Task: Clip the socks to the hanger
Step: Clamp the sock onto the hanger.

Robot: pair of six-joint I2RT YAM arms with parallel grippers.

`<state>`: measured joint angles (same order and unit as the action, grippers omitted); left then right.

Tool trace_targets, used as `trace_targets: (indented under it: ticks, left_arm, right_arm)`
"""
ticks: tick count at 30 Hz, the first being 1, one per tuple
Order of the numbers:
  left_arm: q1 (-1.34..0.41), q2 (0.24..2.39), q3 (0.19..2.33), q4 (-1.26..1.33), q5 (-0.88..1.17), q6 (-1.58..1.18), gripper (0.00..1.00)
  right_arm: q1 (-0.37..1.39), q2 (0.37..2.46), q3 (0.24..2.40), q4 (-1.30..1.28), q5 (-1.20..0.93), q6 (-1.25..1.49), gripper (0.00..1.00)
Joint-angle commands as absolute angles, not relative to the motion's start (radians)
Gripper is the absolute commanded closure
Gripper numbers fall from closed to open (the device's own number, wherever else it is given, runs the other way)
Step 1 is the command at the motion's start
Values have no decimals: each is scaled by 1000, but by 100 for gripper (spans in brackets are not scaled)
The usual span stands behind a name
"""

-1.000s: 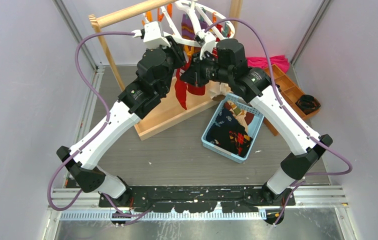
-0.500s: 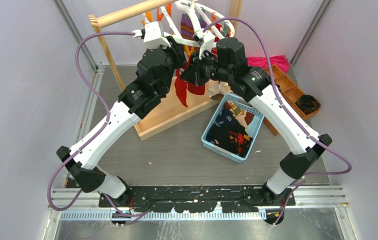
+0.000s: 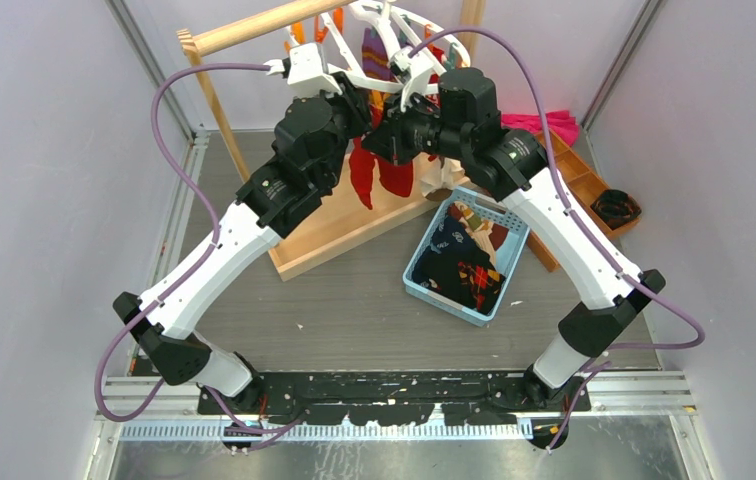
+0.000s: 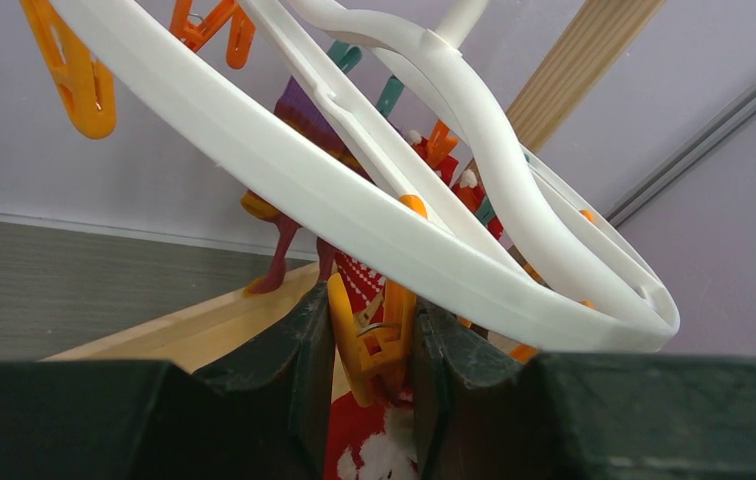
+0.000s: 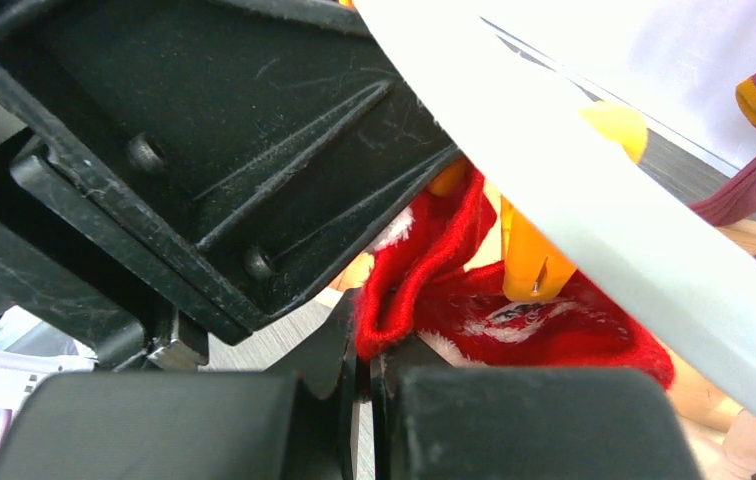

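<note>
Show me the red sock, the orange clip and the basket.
red sock (image 5: 424, 270), right wrist view, its folded edge.
orange clip (image 4: 354, 335), left wrist view, its body.
basket (image 3: 439, 300), top view, its near wall.

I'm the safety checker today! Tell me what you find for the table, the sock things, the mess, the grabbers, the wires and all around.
Surface: grey table, a few small white specks on it.
Job's things: white plastic ring hanger hangs from the wooden rack; red sock with white pattern is just beneath it; blue plastic basket holds more socks.
Clutter: wooden tray, pink cloth and small black item at the far right.
Grippers: left gripper squeezes an orange clip; right gripper pinches the red sock's edge.
Cables: purple cables loop from both arms, no snag seen.
Surroundings: pale lilac walls; nothing else seen.
</note>
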<state>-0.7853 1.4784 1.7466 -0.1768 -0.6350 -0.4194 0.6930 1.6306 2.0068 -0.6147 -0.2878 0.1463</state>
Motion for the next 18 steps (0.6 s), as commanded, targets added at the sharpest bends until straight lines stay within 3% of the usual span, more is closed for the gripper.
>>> trace_targets:
  ticks: [1,18]
  left_arm:
    - [-784,1439,1763,-159,-632,-436,100]
    - [-784,1433,1759,-160,-629,-451,100]
  right_arm:
    - [699,1634,2048,-585,-276,127,99]
    - [698,1640,2052,-576,-316,126,99]
